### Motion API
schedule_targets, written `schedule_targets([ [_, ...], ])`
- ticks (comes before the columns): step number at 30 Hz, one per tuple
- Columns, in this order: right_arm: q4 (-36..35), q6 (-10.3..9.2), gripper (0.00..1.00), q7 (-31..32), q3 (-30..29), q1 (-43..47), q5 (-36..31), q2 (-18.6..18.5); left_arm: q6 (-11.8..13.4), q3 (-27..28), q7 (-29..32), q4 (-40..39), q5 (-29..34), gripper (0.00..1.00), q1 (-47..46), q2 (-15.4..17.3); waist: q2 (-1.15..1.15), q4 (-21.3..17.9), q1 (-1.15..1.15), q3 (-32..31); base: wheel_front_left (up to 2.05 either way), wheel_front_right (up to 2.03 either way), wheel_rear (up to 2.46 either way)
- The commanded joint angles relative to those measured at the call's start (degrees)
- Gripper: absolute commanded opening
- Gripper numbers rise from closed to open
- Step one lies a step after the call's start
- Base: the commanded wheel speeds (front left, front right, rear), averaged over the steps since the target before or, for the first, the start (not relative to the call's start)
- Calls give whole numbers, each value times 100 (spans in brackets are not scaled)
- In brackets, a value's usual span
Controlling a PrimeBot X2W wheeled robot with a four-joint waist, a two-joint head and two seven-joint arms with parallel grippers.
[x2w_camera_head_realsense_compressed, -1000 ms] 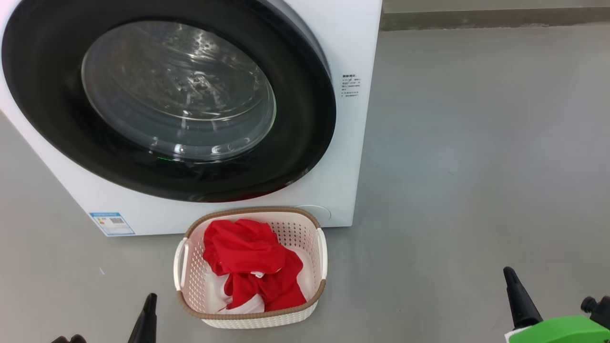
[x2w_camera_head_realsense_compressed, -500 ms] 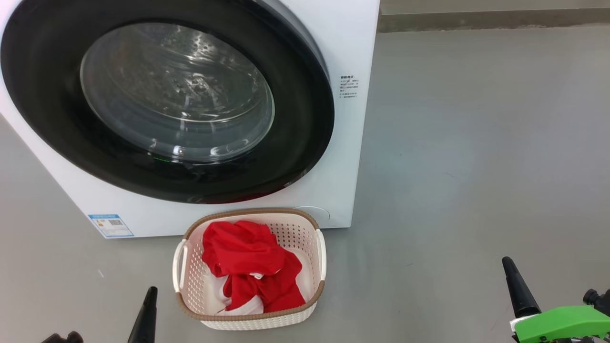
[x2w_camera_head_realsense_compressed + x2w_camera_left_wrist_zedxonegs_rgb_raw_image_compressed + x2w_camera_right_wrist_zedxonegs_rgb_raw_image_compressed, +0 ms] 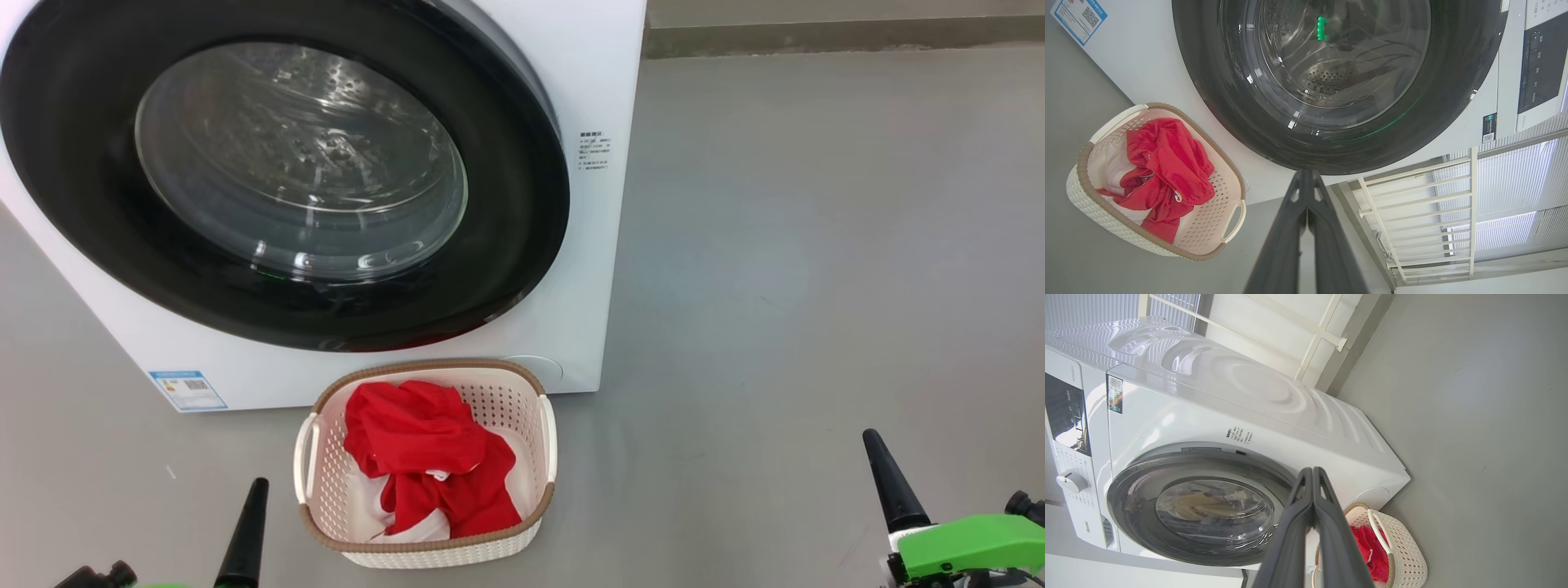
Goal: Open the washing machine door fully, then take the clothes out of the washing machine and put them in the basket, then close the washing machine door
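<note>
Starting on the left: our left tool (image 3: 255,494) sits low in the head view over the grey floor (image 3: 816,245), well clear of everything. Its two dark fingers are pressed together into one point with nothing between them. Our left wrist view backs that up: the fingers meet at the tips and pinch nothing.

Next over is the washing machine (image 3: 588,82), a big white box with a small blue label (image 3: 188,390) at the bottom left of its front. The washing machine door (image 3: 65,204) is closed flat against the front, a glossy black rim around a bulging glass window. Through the glass we see bare steel drum.

Just in front of the machine, below the bottom of the door, the basket (image 3: 424,363) stands upright on the floor. The clothes (image 3: 416,441) are in it, a crumpled red heap with bits of white, below the brown rim.

Far right, our right tool (image 3: 878,447) points up from a green part (image 3: 971,543) of the arm. Same story there: fingers closed tight, empty, and well apart from the basket.
</note>
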Motion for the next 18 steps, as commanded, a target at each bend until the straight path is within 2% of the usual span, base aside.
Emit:
schedule_targets([
  [1, -180, -4, 0, 63, 58, -331, 190, -42, -31, 181, 49, -160, -219, 0, -242, 49, 0, -3, 0, -3, 0, 0, 0],
  [18, -228, -5, 0, 334, 4, -512, 1058, -16, -36, 260, 311, -185, -1192, 0, -355, 17, 0, -32, 0, -27, 0, 0, 0],
])
